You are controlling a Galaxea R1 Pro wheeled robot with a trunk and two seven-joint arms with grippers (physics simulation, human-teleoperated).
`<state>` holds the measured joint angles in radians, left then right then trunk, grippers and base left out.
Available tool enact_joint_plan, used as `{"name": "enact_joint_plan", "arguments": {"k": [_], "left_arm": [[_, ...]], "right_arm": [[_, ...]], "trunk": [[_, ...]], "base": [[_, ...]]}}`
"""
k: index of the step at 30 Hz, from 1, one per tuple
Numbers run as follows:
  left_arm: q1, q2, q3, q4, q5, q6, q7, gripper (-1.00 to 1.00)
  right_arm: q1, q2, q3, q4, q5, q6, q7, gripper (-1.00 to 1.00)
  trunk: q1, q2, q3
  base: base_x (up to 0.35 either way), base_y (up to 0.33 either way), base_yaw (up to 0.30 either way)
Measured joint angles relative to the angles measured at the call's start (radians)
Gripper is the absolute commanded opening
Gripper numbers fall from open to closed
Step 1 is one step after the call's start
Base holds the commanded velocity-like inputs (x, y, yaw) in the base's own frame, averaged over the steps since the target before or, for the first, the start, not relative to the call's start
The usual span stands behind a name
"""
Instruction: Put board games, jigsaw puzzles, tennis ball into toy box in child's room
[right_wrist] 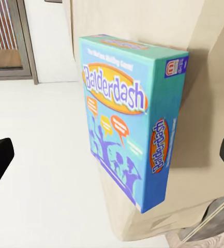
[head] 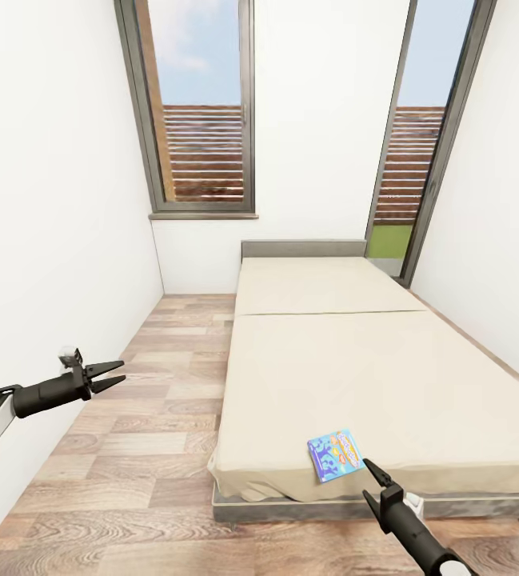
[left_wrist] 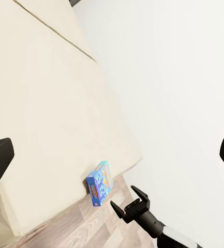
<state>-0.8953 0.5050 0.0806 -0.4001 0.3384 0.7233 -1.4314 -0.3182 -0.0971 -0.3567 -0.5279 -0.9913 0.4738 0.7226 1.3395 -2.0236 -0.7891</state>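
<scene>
Head view: the robot is facing the bed point(head: 371, 352) in the child's room, where a small blue board game point(head: 335, 455), lettered Balderdash in the right wrist view point(right_wrist: 127, 119), is lying flat near the mattress's foot edge. The right gripper point(head: 375, 485) is hovering just short of the box, its fingers point(head: 377, 474) spread open and holding nothing. The left gripper point(head: 115, 374) is pointing out over the wood floor point(head: 131, 448) beside the bed, likewise open and empty; from its wrist camera, the box point(left_wrist: 100, 182) is showing at the mattress edge with the right gripper point(left_wrist: 128, 201) close by.

Judging from this, the step in hand is picking up the blue game with the right arm. The box is thin and lying on a soft surface, so the fingers should probably be straddling one short edge, perhaps the one nearest the mattress's edge, and closing squarely across the thickness to avoid tipping it or pushing it deeper onto the bed.
</scene>
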Motion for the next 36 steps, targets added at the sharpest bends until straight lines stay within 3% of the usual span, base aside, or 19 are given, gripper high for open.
{"name": "enact_joint_plan", "arguments": {"k": [36], "left_arm": [[0.0, -0.002, -0.001, 0.0, 0.0, -0.003, 0.0, 1.0]], "right_arm": [[0.0, 0.0, 0.002, 0.001, 0.0, 0.003, 0.002, 1.0]], "trunk": [[0.0, 0.0, 0.0]], "base": [[0.013, 0.0, 0.0]]}}
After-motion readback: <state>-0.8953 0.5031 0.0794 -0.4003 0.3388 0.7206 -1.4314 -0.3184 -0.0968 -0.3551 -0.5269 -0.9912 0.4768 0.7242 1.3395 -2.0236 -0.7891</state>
